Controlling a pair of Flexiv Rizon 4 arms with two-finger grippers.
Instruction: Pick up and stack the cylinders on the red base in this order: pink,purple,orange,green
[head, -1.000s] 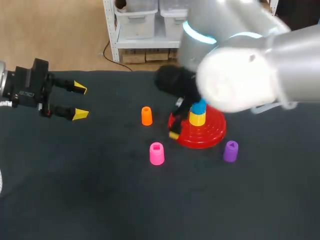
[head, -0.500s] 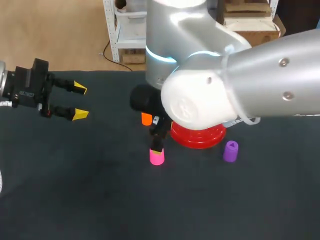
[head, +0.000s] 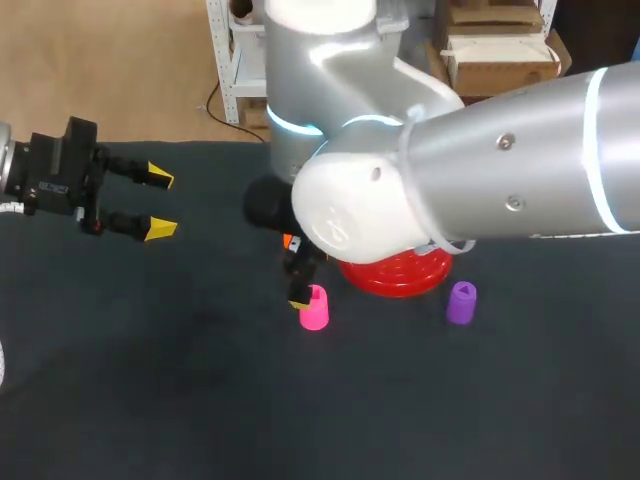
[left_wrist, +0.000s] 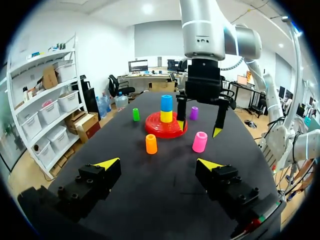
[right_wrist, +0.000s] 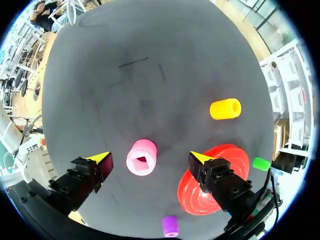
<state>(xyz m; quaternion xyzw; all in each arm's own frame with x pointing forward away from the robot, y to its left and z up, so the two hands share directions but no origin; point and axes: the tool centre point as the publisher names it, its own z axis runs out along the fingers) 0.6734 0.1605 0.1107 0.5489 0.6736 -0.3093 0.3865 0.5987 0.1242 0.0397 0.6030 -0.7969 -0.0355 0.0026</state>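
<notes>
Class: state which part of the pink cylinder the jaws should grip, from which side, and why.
Probably grip the pink cylinder across its round side wall, coming straight down from above: it stands upright, hollow end up, clear of the red base.

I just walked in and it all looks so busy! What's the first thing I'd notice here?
The huge silver right arm fills the middle of the head view, its open right gripper hanging over the pink cylinder. Beside that, the red base carries a yellow cylinder with a blue cylinder on top.
</notes>
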